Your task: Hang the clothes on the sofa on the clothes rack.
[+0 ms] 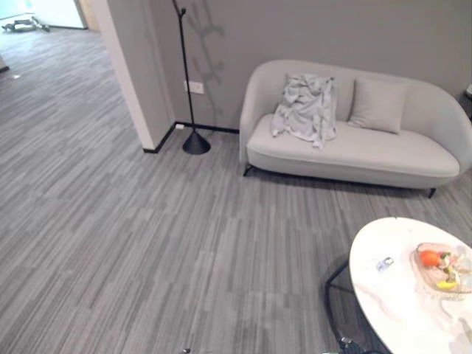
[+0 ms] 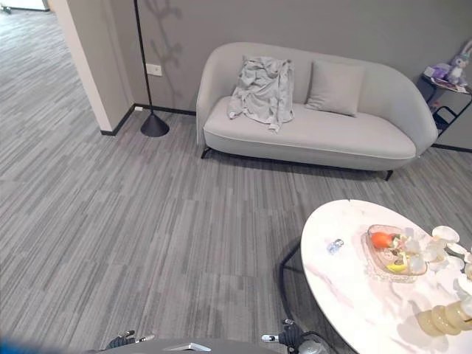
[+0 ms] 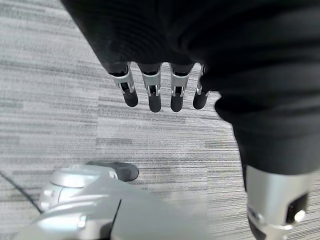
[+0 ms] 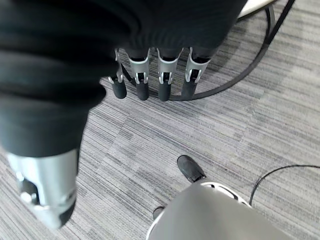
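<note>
A crumpled light grey garment (image 1: 306, 109) is draped over the backrest and seat at the left end of a pale grey sofa (image 1: 369, 151) against the far wall. Left of the sofa stands the clothes rack (image 1: 195, 141), a thin black pole on a cone-shaped base. My left hand (image 3: 152, 92) hangs low over the carpet with straight fingers and holds nothing. My right hand (image 4: 165, 82) hangs the same way, fingers straight and empty, near the table's black wire base (image 4: 250, 65). Both hands are far from the sofa.
A grey cushion (image 1: 377, 105) leans on the sofa's back. A round white marble table (image 1: 398, 295) with a glass fruit dish (image 1: 442, 267) stands close at the right. A wall corner (image 1: 125, 74) juts out left of the rack. A small shelf with a plush toy (image 2: 450, 74) stands far right.
</note>
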You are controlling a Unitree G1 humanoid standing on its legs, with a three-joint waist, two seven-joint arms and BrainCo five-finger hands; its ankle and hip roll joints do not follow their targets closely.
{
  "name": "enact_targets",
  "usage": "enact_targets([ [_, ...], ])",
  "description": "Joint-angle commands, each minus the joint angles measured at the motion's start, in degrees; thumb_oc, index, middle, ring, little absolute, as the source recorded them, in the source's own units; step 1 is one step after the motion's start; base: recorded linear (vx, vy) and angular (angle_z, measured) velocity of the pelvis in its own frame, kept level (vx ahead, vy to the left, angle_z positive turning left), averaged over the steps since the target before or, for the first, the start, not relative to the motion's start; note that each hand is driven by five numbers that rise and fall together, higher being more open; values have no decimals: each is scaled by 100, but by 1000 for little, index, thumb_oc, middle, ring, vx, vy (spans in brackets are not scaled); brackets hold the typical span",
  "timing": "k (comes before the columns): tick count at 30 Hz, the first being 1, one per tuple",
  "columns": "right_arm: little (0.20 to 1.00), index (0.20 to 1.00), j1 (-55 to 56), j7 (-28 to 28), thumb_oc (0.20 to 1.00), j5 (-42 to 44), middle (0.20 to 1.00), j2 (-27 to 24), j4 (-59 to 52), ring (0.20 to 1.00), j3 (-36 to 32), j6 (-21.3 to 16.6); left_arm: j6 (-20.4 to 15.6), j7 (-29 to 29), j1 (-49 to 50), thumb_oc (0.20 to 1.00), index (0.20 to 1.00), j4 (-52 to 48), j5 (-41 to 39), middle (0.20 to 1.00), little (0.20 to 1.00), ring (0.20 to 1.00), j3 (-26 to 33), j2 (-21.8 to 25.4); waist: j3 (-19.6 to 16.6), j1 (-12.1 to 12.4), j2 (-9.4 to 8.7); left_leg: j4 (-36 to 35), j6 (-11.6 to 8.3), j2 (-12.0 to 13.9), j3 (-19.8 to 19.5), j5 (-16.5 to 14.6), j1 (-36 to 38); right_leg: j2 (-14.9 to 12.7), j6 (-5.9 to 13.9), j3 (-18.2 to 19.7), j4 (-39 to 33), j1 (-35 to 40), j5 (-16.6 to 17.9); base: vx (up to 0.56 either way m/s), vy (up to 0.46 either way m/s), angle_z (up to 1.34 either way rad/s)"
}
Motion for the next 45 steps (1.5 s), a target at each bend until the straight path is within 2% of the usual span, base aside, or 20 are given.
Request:
enact_targets([
  [1,1000,1000,-302,-50,1000,-90,1000,-5,-40,1000,187,-26,-71,2,-380,1000,1000,293,188,1000,1000,1000,-28,65,-32,181,196,17,-661,462,-270,163,-456,-479,649,94,93,59,-403,0,0,0],
  [24,1000,1000,-123,-90,1000,71,1000,-135,-42,1000,-70,-33,-61,14,-409,1000,1000,288,356,1000,1000,1000,-200,25,-89,-204,384,17,-678,566,-146,120,-402,-359,595,197,93,40,-486,8,-7,0],
  [39,1000,1000,-40,-90,1000,64,1000,-144,2,1000,-100,-43,-59,12,-405,1000,1000,314,361,1000,1000,1000,-205,-8,-125,-265,404,17,-683,571,-130,104,-381,-337,582,256,93,51,-504,3,0,-3],
  [45,1000,1000,-116,-83,1000,67,1000,-159,-6,1000,-75,-25,-19,-2,-382,1000,1000,344,310,1000,1000,1000,-102,39,-1,-204,381,17,-730,637,-159,98,-404,-270,537,195,93,50,-515,20,-63,1],
])
